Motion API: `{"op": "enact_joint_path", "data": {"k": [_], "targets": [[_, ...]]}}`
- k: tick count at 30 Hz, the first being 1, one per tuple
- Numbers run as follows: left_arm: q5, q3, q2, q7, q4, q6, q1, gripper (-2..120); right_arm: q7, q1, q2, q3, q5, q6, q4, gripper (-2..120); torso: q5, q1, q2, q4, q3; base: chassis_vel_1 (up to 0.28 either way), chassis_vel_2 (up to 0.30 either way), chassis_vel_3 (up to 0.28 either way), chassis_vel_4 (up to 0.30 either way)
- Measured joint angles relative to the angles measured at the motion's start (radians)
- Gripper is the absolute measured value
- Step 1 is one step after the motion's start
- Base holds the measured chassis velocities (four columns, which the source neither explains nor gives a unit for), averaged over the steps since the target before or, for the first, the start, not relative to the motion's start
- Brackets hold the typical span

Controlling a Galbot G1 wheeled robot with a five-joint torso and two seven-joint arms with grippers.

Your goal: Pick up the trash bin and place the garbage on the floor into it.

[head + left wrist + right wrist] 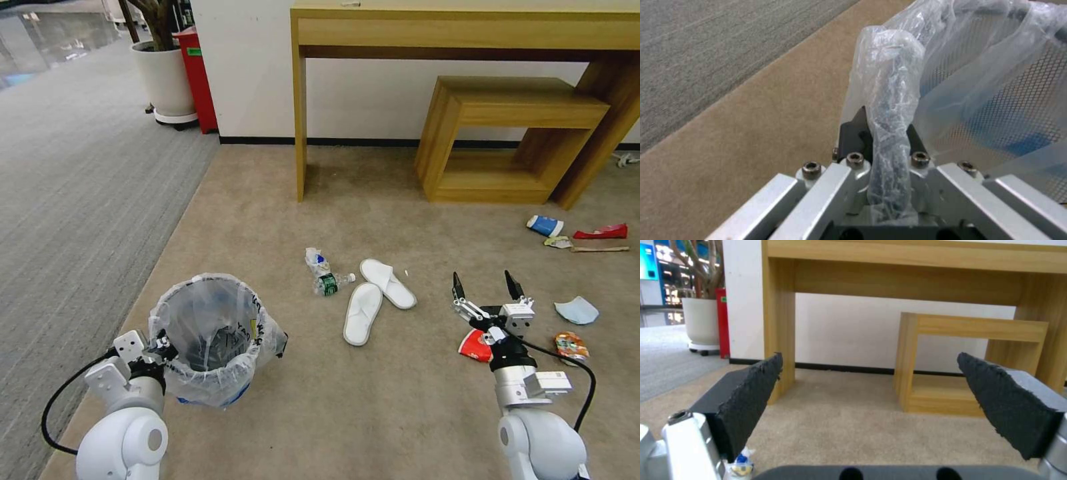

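- Our left gripper sits in the lower left of the head frame, arm bent up from the bottom edge, and it's clamped onto the near rim of the trash bin.
- In the left wrist view we can see it clearly: the jaws are pinched narrow on the bag-wrapped rim of the bin, with the clear liner bunched up between the black pads and the mesh wall off to the side.
- The bin is held up off the tan carpet, just right of where the grey carpet starts.
- Our right gripper is in the lower right of the head frame, forearm rising from the bottom edge, fingers pointing up and away toward the wooden desk. Jaws are spread wide and hold nothing.
- The right wrist view shows the same: both dark pads well apart, looking level across the carpet at the desk and the low wooden stool.
- Garbage on the floor: two white slippers in the middle, the clear bottle just left of them.
- The red-white packet lies right beside our right wrist, the orange can to its right, and the pale blue mask above that.
- Far right: the blue-white cup, the red wrapper and the wooden stick.
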Motion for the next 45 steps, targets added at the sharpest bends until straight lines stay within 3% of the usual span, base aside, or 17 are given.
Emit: {"op": "enact_joint_path", "data": {"k": [45], "targets": [[-0.083, -0.043, 0.039, -0.033, -0.075, 0.033, -0.003, 2, -0.009, 0.007, 0.003, -0.004, -0.011, -0.005, -0.006, 100, 0.0, 0.0, 0.0, 0.0, 0.0, -0.064, 0.066, 0.066, -0.065]]}}
